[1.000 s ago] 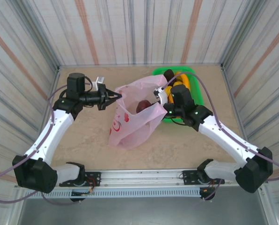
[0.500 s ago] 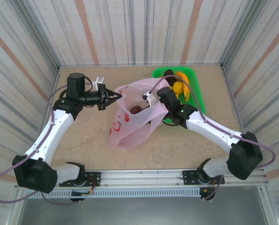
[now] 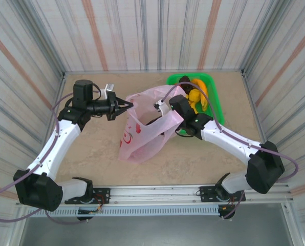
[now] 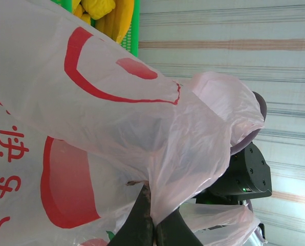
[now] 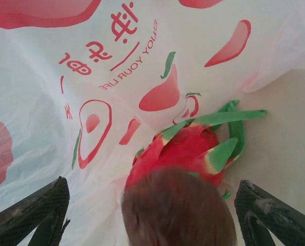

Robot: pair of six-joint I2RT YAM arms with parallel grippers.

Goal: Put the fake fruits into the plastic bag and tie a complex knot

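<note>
The right claw [image 5: 150, 182] is spread wide inside the mouth of the plastic bag [image 3: 142, 134], and a round reddish-brown fruit [image 5: 179, 207] sits between its fingers [image 5: 40, 212] without touching either one. It is too blurred to tell whether it rests on anything. Just past it at 12 o'clock lies the dragon fruit [image 5: 186, 148], down on the bag's printed film, its long axis running from 8 o'clock to 2 o'clock with the green leaf tips at the 2 o'clock end. The left claw [image 4: 153, 221] is pressed together on a fold of the bag's rim and holds that side up at 9 o'clock of the opening in the top view. The bananas [image 3: 198, 95] are in the green tray [image 3: 216, 105] on the counter [image 3: 91, 154], at about 2 o'clock from the bag and just beside the right arm, well apart from the left. So the right arm looks the natural one for the next fetch, once it lifts clear of the film around it.
</note>
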